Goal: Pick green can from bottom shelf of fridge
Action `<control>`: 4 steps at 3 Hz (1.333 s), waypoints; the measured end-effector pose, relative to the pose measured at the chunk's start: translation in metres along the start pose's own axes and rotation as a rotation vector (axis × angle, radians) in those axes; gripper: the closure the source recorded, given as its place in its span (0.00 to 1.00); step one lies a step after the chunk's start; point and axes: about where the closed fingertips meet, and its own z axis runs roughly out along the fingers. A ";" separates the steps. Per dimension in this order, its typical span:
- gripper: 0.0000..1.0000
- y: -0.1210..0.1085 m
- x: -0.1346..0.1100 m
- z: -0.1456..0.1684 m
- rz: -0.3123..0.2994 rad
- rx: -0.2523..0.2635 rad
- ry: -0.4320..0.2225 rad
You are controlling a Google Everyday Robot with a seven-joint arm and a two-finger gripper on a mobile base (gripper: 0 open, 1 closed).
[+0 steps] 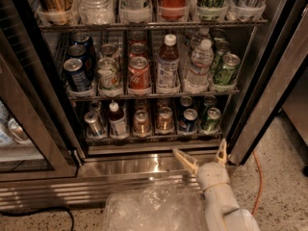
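The fridge (144, 170) stands open with its racks in view. On the bottom shelf (154, 137), the green can (211, 120) stands at the far right front, next to a dark blue can (188, 120). My gripper (201, 154) is low in front of the steel sill, just below and slightly left of the green can. Its two pale fingers are spread apart and hold nothing.
The bottom shelf also holds a silver can (94, 123), a small bottle (117, 120) and brown cans (142, 121). The rack above holds a red cola can (138, 73), bottles and green cans (225, 70). The door frame (269, 90) slants on the right. Clear plastic wrap (154, 208) lies on the floor.
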 end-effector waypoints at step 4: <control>0.00 -0.017 0.043 0.019 -0.044 0.136 0.211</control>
